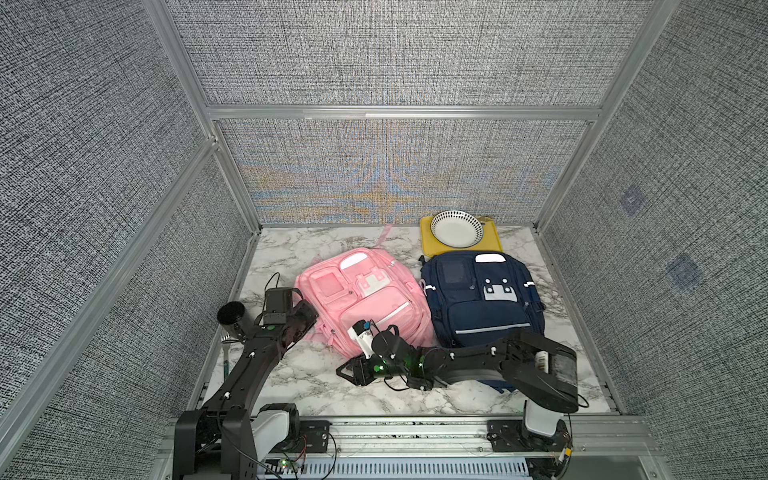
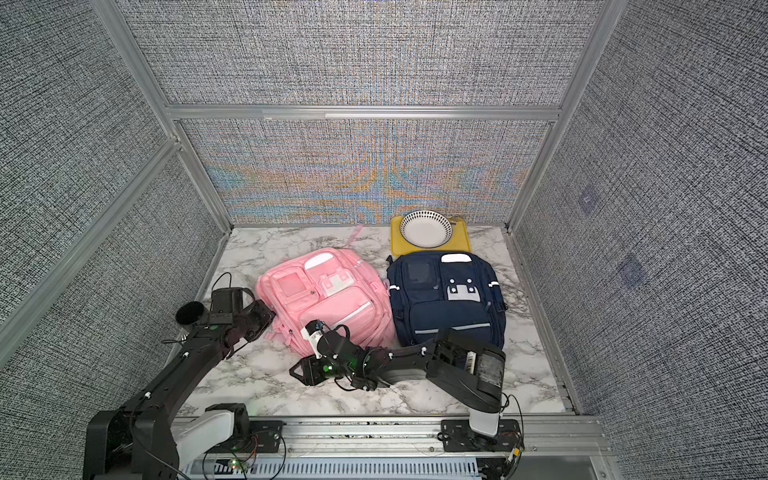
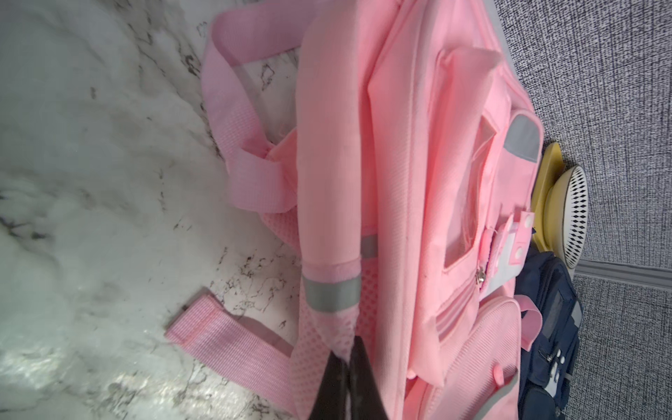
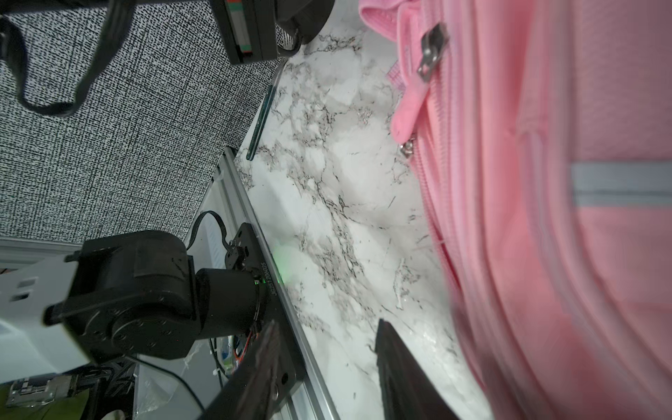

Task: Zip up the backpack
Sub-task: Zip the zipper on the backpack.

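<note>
A pink backpack (image 1: 361,291) (image 2: 324,291) lies flat on the marble table in both top views. My left gripper (image 1: 306,319) (image 3: 351,349) is at its left side, shut on the pink mesh end of a shoulder strap (image 3: 327,327). My right gripper (image 1: 344,370) (image 4: 327,327) stands open over bare marble along the bag's front edge, with nothing between its fingers. In the right wrist view a metal zipper slider (image 4: 432,51) with a pink pull tab (image 4: 407,112) sits on the bag's edge well beyond the fingertips. A second slider (image 4: 407,149) lies just past the tab.
A navy backpack (image 1: 478,299) lies right of the pink one, touching it. Behind it a yellow tray (image 1: 428,245) holds a patterned bowl (image 1: 457,228). A black cup (image 1: 230,318) and a utensil (image 4: 260,120) sit at the table's left edge, near the left arm.
</note>
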